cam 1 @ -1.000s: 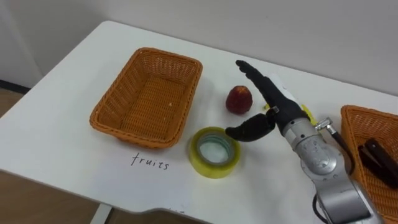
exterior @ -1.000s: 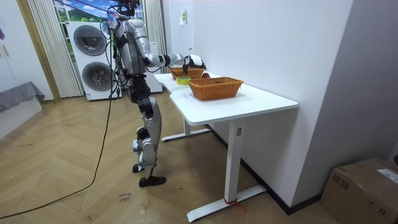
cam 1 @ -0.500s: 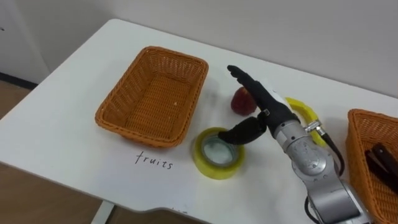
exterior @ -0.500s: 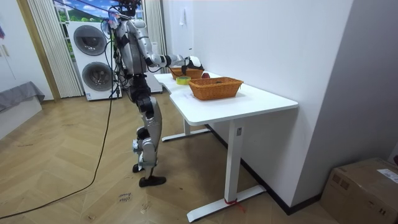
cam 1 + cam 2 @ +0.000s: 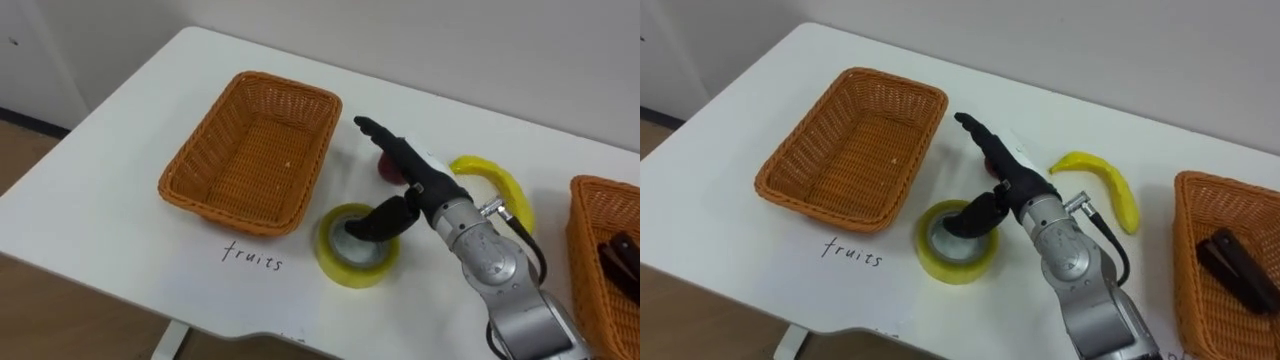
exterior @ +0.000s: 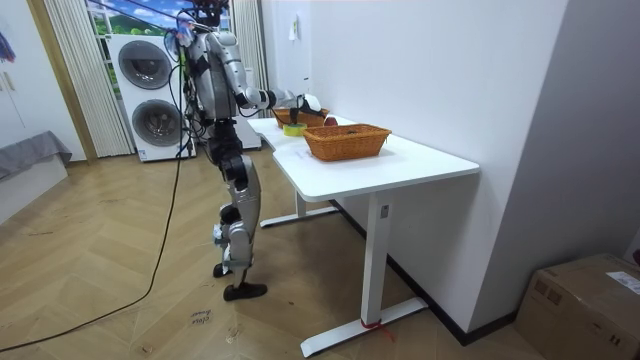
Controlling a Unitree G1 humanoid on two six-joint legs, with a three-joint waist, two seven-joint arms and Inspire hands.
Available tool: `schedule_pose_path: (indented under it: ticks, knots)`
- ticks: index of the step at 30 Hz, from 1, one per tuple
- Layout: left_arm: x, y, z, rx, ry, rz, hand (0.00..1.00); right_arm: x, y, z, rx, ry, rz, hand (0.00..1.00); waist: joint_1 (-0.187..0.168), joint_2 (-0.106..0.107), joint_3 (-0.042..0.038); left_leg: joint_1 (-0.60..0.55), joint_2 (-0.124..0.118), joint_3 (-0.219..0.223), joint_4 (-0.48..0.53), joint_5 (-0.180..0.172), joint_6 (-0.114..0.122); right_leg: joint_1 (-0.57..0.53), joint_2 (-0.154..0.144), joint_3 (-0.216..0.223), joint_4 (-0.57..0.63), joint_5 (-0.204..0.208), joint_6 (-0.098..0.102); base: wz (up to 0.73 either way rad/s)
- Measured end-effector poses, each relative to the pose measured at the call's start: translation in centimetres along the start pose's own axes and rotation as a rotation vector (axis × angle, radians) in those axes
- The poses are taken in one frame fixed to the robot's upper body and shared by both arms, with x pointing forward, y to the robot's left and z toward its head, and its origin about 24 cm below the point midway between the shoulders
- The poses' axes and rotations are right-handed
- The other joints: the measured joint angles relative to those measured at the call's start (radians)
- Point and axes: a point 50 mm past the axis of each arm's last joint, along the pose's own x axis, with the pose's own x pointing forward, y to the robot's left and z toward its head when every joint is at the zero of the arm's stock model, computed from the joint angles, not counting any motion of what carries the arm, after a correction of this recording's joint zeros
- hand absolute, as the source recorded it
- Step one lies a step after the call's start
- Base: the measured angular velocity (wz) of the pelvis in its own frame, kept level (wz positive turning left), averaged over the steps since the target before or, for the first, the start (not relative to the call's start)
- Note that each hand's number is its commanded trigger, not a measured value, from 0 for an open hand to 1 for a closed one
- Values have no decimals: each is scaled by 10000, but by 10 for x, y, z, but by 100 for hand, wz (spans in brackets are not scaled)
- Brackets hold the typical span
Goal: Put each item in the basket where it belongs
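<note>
My right hand (image 5: 418,178) reaches in from the lower right, open, its straight fingers stretched over a small red fruit (image 5: 384,166) that is mostly hidden behind them. The thumb hangs down over the hole of a yellow tape roll (image 5: 345,268), which lies flat near the table's front edge. An empty wicker basket (image 5: 255,150) stands to the left of the fruit and the tape. A banana (image 5: 492,178) lies to the right behind the wrist. In the room view the robot stands at the far end of the white table (image 6: 400,160).
A second wicker basket (image 5: 592,215) sits at the right edge with a dark office item (image 5: 625,262) inside. A handwritten word marks the table in front of the left basket. Bare tabletop lies behind the baskets and to the far left.
My right hand has moved left and down; its fingers now cover the red fruit and its thumb hangs over the tape roll. The banana behind the wrist is uncovered. The camera has shifted slightly.
</note>
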Motion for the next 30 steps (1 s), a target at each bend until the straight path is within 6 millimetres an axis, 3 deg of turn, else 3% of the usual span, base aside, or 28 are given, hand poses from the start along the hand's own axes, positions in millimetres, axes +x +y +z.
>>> schedule_pose_path:
  ticks: [9,16,23,26,30]
  knots:
    - [0,-1,3,103,-105,-42,0,0,0,0,-85,23,22,0,13,6,-28,-13,-27,-19,17,6,8,1,-8,-6,-4,0,1,0]
    - [0,-1,5,93,-140,-59,0,0,1,-3,-582,325,259,0,30,-16,-123,-20,-27,-16,36,14,9,8,-13,-79,-5,0,0,0]
    - [0,-1,6,264,-212,-17,0,0,6,-12,-595,829,1002,0,31,-30,-113,-17,-24,-2,1,87,39,14,-78,-22,0,-3,4,0]
    - [0,1,6,287,-211,76,0,0,8,-15,-518,1155,1334,0,74,-118,-57,-16,-37,15,-5,115,47,-5,-98,17,10,-5,8,-2]
    - [0,3,5,302,-122,245,0,2,10,-17,-484,1274,1740,0,96,-235,-71,-17,-38,10,-3,124,37,-4,-99,5,9,-3,10,0]
